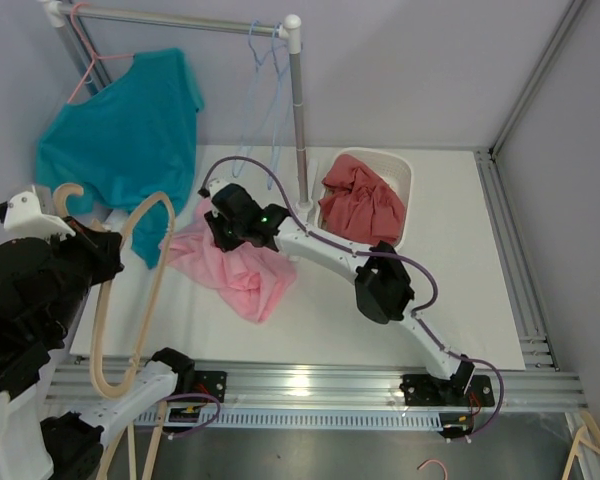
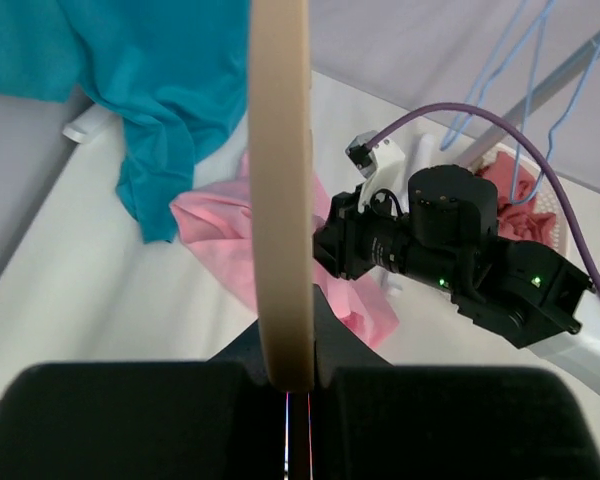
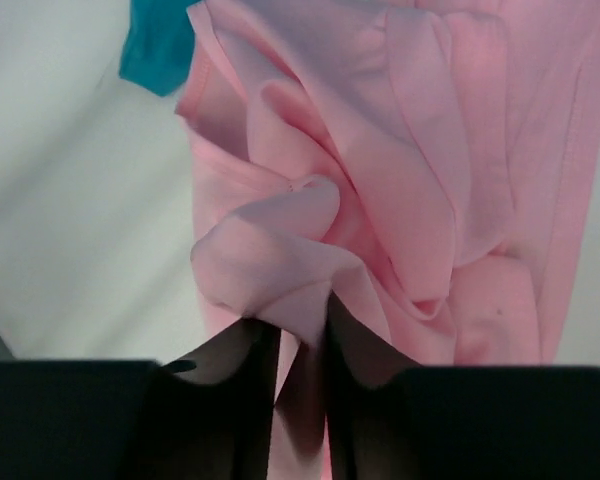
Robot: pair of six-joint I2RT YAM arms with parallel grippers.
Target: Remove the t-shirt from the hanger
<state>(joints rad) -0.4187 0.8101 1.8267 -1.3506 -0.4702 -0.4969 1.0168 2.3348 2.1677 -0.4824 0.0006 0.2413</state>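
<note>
A pink t-shirt [image 1: 238, 266] lies crumpled on the white table, left of centre. My right gripper [image 1: 220, 228] sits on its upper edge and is partly open around a fold of the pink cloth [image 3: 300, 290]. My left gripper [image 1: 98, 252] is at the table's left edge, shut on a bare beige wooden hanger [image 1: 140, 290]. In the left wrist view the hanger [image 2: 280, 190] runs straight up from between the jaws, with the pink t-shirt [image 2: 230, 245] and the right gripper [image 2: 325, 250] behind it. The hanger carries no cloth.
A teal t-shirt [image 1: 125, 130] hangs on a pink wire hanger from the rack rail [image 1: 180, 20] at back left. A blue wire hanger [image 1: 265, 80] hangs by the rack post [image 1: 300, 120]. A white basket [image 1: 398, 175] holds red clothes [image 1: 360, 205].
</note>
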